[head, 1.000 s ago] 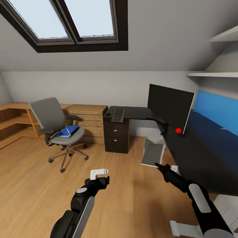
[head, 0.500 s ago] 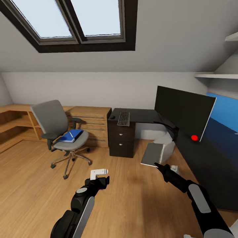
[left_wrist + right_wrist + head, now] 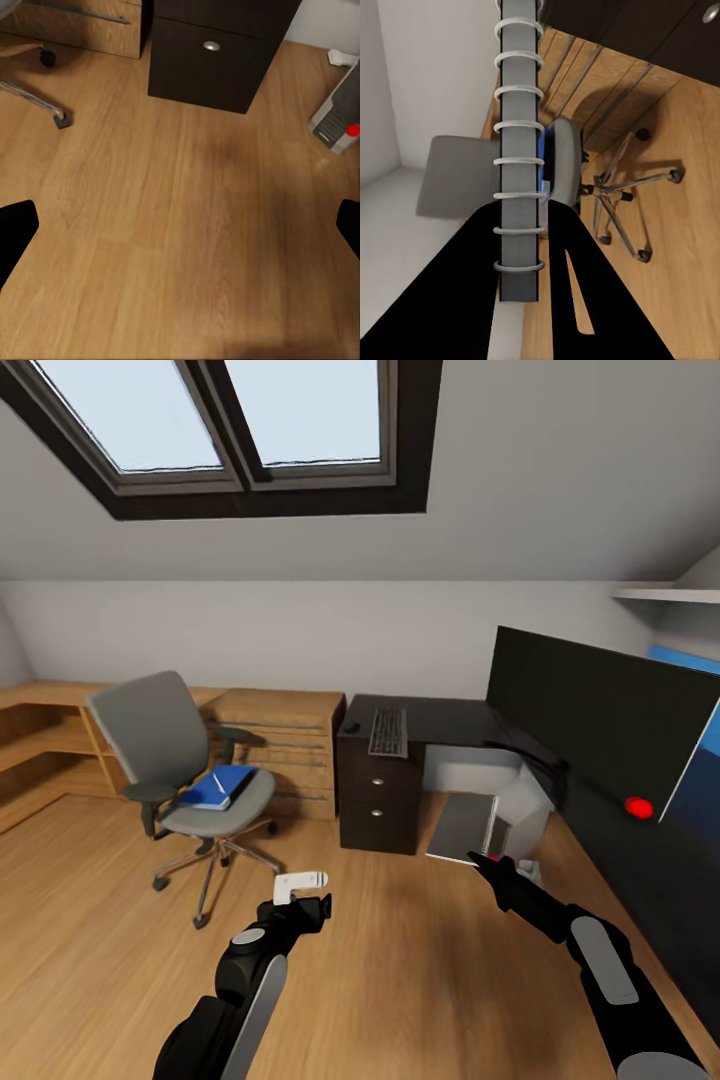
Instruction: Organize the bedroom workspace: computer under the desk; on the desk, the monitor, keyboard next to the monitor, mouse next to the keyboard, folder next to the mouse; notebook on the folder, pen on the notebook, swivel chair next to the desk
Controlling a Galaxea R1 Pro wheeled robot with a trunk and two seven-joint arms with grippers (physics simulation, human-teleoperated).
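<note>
head view looks forward across the room; left wrist view faces down, close over the wooden plank floor [image 3: 180, 225]; right wrist view shares the grey swivel chair [image 3: 457, 180] with it

skylight [image 3: 225, 425], wooden drawers [image 3: 285, 745], perhaps a shelf [image 3: 665, 595]

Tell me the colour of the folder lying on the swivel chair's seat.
Blue; the folder on the grey swivel chair shows best in the head view.
</note>
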